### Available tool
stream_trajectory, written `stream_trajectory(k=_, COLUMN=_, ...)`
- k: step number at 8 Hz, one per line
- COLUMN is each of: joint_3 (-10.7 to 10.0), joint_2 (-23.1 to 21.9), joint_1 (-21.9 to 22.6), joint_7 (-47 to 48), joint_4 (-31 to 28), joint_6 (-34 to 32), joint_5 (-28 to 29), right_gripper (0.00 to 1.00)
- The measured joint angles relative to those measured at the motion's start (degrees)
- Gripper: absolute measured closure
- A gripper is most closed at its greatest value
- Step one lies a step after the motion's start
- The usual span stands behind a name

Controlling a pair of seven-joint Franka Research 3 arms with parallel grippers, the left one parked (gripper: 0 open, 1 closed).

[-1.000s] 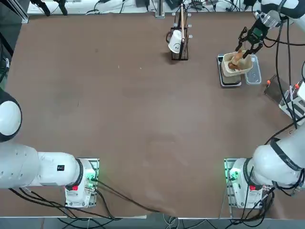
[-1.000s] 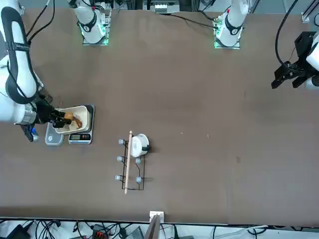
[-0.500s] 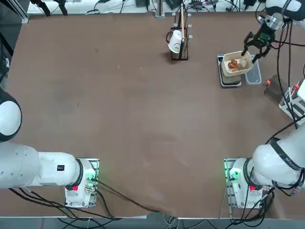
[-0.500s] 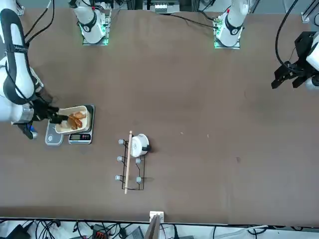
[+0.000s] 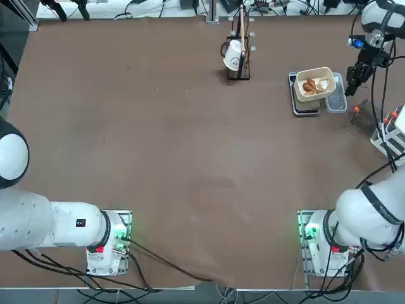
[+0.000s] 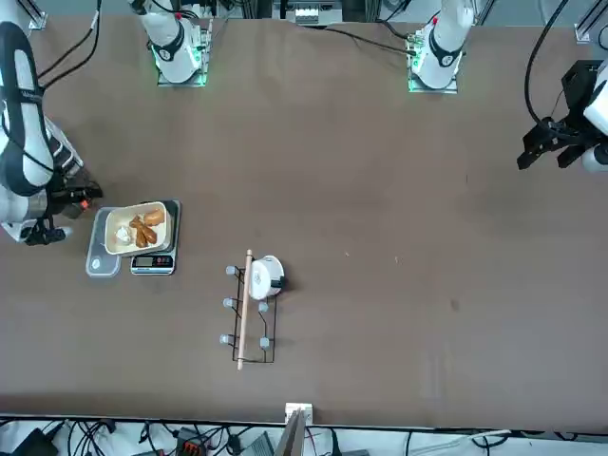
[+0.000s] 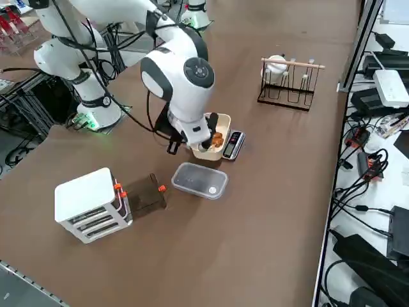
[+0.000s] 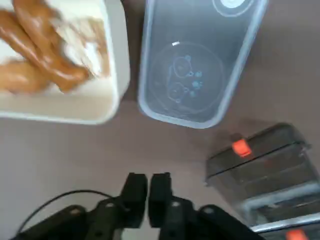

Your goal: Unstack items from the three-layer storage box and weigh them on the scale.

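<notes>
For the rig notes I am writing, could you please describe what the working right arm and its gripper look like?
The right arm is glossy white with rounded, bulbous joint housings and a small dark round mark on one. Black cables loop along it. Its base glows green with a red part. The right gripper is black, with two slim, squared fingers.

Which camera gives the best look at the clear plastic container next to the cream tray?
The right wrist view: the clear rectangular plastic container fills much of it, empty, beside the cream tray, above the shut right pincer. The right side view shows it whole but smaller; top and front views show only small shapes.
</notes>
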Motion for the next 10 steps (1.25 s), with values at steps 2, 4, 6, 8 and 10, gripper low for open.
stream_trajectory(k=2, joint_3=0.54, joint_2=1.48, joint_1=1.13, joint_7=-4.38, joint_4=-0.17, joint_6=1.40, joint_5=-8.52, right_gripper=0.98)
stream_trajectory(k=4, joint_3=0.63, joint_2=2.20, joint_1=1.85, joint_7=-7.05, joint_4=-2.84, joint_6=6.66, joint_5=-12.79, right_gripper=0.98)
stream_trajectory(k=6, joint_3=0.30, joint_2=2.23, joint_1=0.58, joint_7=-9.41, joint_4=-7.68, joint_6=13.75, joint_5=-13.43, right_gripper=0.98)
stream_trajectory(k=8, joint_3=0.16, joint_2=2.23, joint_1=-1.63, joint_7=-12.24, joint_4=-10.98, joint_6=19.18, joint_5=-13.50, right_gripper=0.98)
stream_trajectory(k=10, joint_3=0.14, joint_2=2.21, joint_1=-3.41, joint_7=-13.38, joint_4=-12.96, joint_6=21.49, joint_5=-14.88, right_gripper=0.98)
